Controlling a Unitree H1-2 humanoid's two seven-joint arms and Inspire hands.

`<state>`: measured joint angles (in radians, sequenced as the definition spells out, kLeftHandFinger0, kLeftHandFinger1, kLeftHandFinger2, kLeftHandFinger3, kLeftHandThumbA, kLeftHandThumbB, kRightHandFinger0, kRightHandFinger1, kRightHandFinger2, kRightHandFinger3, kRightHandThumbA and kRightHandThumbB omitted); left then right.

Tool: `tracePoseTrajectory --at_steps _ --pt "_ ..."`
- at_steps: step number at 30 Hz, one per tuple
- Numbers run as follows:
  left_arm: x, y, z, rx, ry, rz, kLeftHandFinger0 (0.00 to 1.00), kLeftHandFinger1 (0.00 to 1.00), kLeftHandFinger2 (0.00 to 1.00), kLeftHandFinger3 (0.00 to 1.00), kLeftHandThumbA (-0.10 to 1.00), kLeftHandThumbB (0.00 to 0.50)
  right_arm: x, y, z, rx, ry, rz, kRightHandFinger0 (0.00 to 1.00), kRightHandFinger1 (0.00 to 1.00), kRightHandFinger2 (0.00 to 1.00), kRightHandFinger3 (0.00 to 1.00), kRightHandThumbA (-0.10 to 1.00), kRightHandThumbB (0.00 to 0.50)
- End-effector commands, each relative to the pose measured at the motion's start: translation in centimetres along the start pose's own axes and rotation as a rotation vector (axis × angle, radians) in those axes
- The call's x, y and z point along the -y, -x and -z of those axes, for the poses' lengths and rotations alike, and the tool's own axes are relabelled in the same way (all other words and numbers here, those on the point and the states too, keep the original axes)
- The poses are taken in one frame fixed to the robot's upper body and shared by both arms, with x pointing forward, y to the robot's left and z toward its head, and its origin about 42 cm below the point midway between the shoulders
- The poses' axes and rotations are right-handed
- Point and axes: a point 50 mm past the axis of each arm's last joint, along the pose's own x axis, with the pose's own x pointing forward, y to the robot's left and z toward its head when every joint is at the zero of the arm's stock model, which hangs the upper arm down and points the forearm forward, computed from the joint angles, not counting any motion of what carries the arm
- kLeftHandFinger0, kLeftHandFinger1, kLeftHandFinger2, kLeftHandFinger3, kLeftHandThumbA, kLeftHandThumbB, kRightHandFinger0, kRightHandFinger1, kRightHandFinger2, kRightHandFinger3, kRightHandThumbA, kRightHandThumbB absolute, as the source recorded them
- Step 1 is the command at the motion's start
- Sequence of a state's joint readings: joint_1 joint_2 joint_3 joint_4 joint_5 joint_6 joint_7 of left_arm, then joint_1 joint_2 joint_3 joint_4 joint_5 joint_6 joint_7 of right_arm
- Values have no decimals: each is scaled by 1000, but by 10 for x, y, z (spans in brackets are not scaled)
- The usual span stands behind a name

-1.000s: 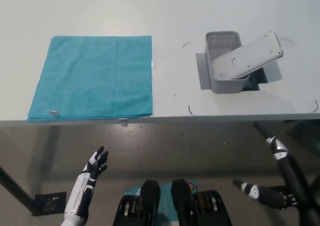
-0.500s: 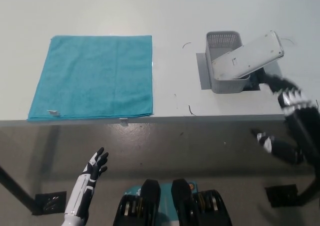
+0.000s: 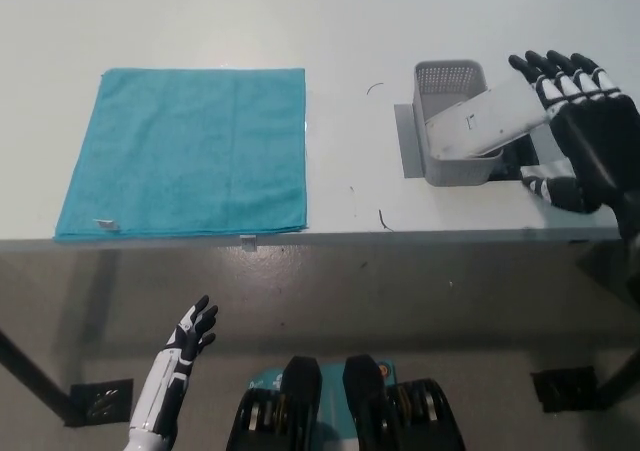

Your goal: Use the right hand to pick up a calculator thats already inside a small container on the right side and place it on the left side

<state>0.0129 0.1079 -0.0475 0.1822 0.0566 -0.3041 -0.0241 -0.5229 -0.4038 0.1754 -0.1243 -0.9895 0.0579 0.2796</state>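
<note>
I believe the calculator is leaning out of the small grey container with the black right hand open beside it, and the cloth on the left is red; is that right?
Not quite: the head view shows the cloth is teal, not red. The calculator does lean out of the small grey container, and the black right hand is open beside it.

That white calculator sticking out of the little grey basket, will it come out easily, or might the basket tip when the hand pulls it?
The calculator looks like a stiff, flat slab, so it should not bend. It leans over the rim of the small grey basket, which looks light and might tilt or slide. Its smooth casing may slip from the open right hand.
</note>
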Motion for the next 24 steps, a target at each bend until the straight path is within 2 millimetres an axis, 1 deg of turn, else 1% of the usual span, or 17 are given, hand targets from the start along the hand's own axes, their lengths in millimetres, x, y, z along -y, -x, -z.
tracePoseTrajectory --at_steps 1,9,14,17,24 --pt "-11 -4 -11 106 -22 6 1000 1000 1000 1000 1000 0 24 -34 21 -115 228 -25 1000 1000 1000 1000 980 451" --pt "-11 -5 -9 114 -27 12 1000 1000 1000 1000 1000 0 10 -54 30 -151 252 -86 1000 1000 1000 1000 1000 471" --pt "-11 -5 -9 114 -25 7 1000 1000 1000 1000 1000 0 4 -67 33 -152 265 -99 1000 1000 1000 1000 1000 480" --pt "-11 -6 -9 114 -26 11 1000 1000 1000 1000 1000 0 1 -71 34 -155 272 -99 1000 1000 1000 1000 1000 486" --pt "-11 -6 -9 110 -34 21 1000 1000 1000 1000 1000 0 -4 -83 26 -148 285 -101 1000 1000 1000 1000 1000 495"
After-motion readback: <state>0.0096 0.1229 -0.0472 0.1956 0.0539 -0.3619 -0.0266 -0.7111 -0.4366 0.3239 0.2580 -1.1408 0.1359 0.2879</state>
